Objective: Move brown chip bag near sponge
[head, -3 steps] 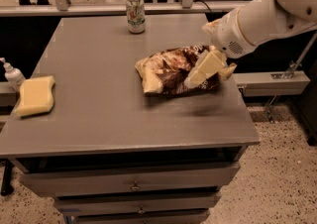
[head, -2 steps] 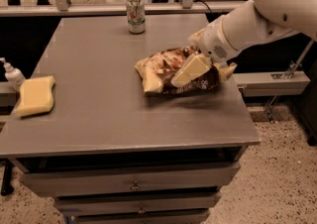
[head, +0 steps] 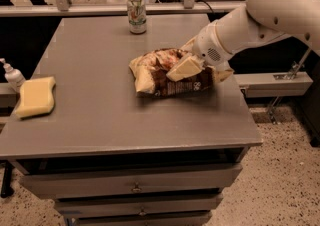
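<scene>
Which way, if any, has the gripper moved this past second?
Yes: the gripper slid over the chip bag toward the sponge, judged against the soda can.

jaws cream, on brown chip bag | sponge pale yellow

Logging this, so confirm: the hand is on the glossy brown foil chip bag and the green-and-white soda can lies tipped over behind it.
Not quite. The camera view shows the green-and-white soda can standing upright behind the glossy brown foil chip bag; the hand is on the bag, as you said.
</scene>
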Controlling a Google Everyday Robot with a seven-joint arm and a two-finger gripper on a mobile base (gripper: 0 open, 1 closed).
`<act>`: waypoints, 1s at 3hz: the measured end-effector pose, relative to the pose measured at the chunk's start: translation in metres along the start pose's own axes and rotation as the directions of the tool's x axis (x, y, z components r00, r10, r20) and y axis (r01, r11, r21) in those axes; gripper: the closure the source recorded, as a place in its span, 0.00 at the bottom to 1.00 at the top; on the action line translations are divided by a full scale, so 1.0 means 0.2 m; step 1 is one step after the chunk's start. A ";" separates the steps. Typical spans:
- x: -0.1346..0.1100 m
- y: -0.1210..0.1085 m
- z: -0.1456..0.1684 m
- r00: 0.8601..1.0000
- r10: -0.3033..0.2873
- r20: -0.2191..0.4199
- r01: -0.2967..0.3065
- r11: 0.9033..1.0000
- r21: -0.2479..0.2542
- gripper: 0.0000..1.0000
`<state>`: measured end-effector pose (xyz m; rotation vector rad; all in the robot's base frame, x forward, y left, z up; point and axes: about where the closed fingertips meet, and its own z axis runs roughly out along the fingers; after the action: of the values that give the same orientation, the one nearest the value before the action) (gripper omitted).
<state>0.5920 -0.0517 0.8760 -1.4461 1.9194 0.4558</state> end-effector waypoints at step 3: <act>-0.24 0.05 -0.09 0.997 0.000 0.073 -0.003 0.999 0.037 1.00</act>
<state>0.5840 -0.0252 0.9213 -1.3852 1.8618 0.4650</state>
